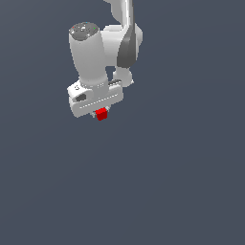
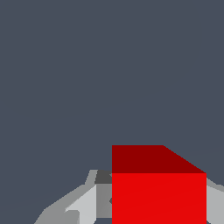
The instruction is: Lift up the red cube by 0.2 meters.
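The red cube [image 1: 101, 114] is tiny, plain and bright red. In the exterior view it shows just under the white hand of the arm, between the short fingers of my gripper [image 1: 99, 114]. In the wrist view the red cube [image 2: 158, 188] fills the space between the two grey fingers [image 2: 85, 205], which press against its sides. The gripper is shut on the cube. The fingertips are mostly hidden by the hand in the exterior view.
The white arm [image 1: 107, 45] comes down from the top of the exterior view. Around it there is only a plain dark grey-blue ground [image 1: 182, 182]; no other object shows.
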